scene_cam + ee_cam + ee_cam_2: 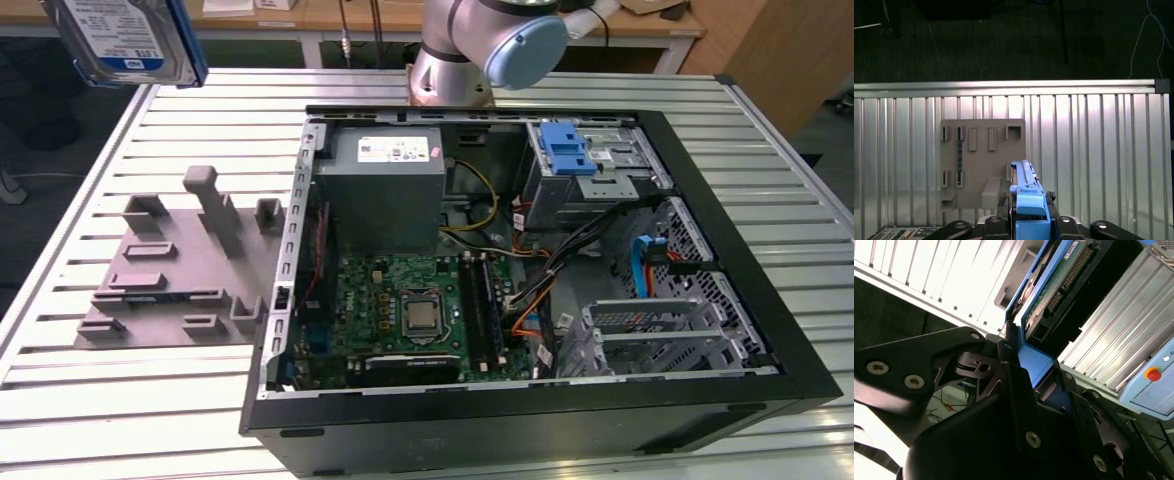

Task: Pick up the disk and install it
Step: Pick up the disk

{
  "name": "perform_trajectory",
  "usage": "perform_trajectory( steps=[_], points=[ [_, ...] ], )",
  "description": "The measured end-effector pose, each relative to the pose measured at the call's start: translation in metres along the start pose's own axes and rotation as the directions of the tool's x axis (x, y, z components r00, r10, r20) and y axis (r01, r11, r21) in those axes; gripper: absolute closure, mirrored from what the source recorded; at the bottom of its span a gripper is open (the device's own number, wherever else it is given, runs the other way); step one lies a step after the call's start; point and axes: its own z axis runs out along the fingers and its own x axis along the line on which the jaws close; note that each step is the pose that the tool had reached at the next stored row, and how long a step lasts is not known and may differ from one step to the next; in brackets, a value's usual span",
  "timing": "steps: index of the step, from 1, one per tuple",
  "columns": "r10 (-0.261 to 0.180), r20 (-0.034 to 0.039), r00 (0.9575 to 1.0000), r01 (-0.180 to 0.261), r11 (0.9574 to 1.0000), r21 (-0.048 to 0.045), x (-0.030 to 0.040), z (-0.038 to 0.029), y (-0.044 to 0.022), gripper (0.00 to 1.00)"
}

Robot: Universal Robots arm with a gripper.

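The disk [127, 40], a silver drive with a white-and-blue label in a blue caddy, hangs high above the table's far corner at the exterior view's left, away from the open computer case [747, 300]. In both wrist views my gripper [1036, 367] [1029, 216] is shut on the blue caddy's end, black fingers [1010, 357] pressing its sides. The disk's green circuit board [1064, 275] faces the second wrist camera. In the first wrist view the disk [1026, 187] shows edge-on above the grey fixture plate [981, 165].
The grey fixture plate [174, 270] with upright posts lies on the slatted metal table beside the case. Inside the case sit a grey power supply [387, 190], the motherboard [407, 315], a blue-latched drive cage [574, 155] and cables. The arm's base [467, 50] stands behind.
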Motion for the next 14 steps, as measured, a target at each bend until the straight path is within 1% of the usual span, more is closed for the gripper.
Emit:
perform_trajectory(
  steps=[14],
  points=[
    [0.000,0.0000,1.0000,0.000,1.0000,-0.0001,-0.0003,-0.0002,-0.0106,0.64]
  ],
)
